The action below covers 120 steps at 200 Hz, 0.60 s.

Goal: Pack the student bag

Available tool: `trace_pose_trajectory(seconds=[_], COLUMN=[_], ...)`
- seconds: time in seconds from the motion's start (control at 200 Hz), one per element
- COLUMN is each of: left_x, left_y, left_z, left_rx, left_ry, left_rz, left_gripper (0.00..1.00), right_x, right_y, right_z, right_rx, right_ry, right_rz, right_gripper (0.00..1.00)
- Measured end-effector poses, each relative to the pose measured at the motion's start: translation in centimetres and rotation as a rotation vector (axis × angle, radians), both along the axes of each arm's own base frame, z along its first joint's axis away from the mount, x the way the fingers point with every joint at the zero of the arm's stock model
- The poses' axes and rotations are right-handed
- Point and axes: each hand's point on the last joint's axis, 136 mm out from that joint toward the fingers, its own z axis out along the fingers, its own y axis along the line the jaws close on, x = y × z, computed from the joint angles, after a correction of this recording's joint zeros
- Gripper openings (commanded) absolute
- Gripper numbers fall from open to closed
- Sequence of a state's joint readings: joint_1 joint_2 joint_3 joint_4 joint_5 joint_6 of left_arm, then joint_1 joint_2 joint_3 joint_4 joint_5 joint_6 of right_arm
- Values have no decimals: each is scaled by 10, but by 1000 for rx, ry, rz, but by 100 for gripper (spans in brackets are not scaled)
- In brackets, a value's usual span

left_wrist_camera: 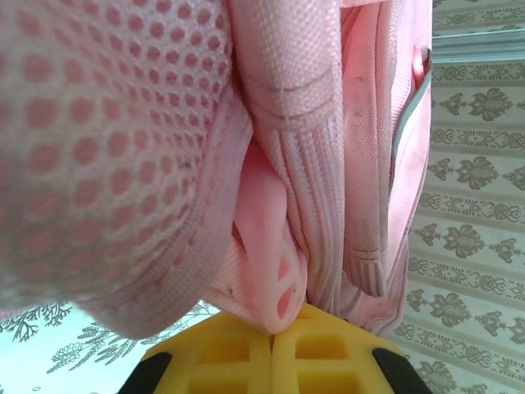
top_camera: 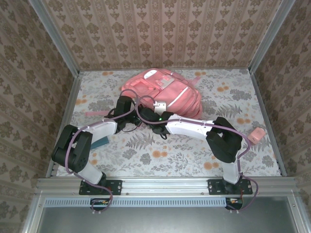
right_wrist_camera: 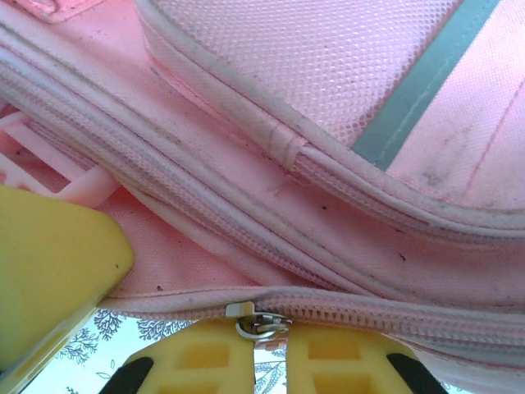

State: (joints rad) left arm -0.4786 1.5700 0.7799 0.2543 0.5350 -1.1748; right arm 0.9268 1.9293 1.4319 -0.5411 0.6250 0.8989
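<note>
The student bag point(top_camera: 167, 87), a large pink backpack, lies at the back middle of the table. Both grippers press against its near edge. My left gripper point(left_wrist_camera: 277, 332) is shut, its tips against a pale pink plastic strap buckle point(left_wrist_camera: 275, 271) that hangs from the bag's seam beside a mesh panel point(left_wrist_camera: 98, 139). My right gripper point(right_wrist_camera: 279, 330) is closed to a narrow gap on the metal zip slider point(right_wrist_camera: 258, 322) of a shut zipper point(right_wrist_camera: 394, 316) along the bag's lower edge. From above, the left gripper point(top_camera: 130, 103) and right gripper point(top_camera: 156, 108) sit close together at the bag.
A small pink block point(top_camera: 257, 134) lies near the table's right edge. A teal flat object point(top_camera: 101, 142) rests by the left arm, and a thin pink strip point(top_camera: 92, 113) lies at the left. Patterned walls enclose the table on three sides.
</note>
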Motion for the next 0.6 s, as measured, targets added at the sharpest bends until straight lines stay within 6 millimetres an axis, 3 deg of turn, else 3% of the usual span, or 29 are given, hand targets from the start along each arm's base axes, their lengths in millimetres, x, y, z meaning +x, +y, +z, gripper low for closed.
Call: trace_pose_trajectory(seconds=[0.135, 0.28, 0.51, 0.6], left_x=[0, -2, 0, 4], left_y=[0, 1, 12, 18], left_z=[-2, -6, -14, -15], left_rx=[2, 11, 26, 31], left_ry=[5, 17, 41, 34], left_rz=[-1, -2, -2, 5], left_gripper=[2, 1, 0, 1], right_x=[-4, -18, -42, -45], right_y=[-5, -25, -82, -109], right_z=[-4, -9, -10, -11], right_rx=[-17, -31, -43, -43], right_ry=[11, 22, 42, 60], right_rz=[4, 6, -32, -57], right_gripper=[5, 4, 6, 12])
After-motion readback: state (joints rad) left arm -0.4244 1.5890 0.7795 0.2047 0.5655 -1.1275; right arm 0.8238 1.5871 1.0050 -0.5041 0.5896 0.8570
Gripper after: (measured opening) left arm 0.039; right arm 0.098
